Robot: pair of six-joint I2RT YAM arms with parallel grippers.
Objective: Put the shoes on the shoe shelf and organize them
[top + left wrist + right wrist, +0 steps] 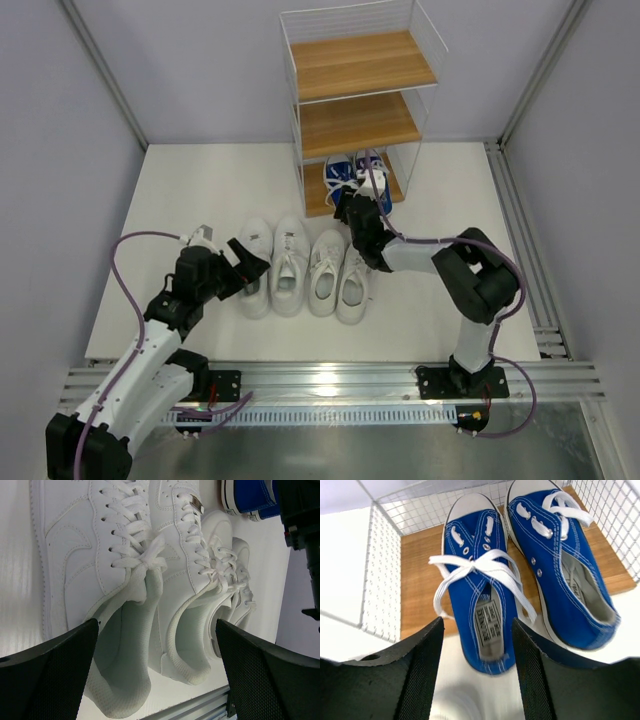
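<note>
The two blue sneakers sit side by side on the bottom board of the shoe shelf, heels sticking out over the table; they fill the right wrist view. My right gripper is open just behind the heel of the left blue shoe, its fingers either side of the heel and apart from it. Several white sneakers stand in a row on the table. My left gripper is open at the heels of the two leftmost white shoes, not touching them.
The shelf's top board and middle board carry nothing. Wire mesh sides flank the bottom board. An aluminium rail runs along the table's near edge, and grey walls close in left and right.
</note>
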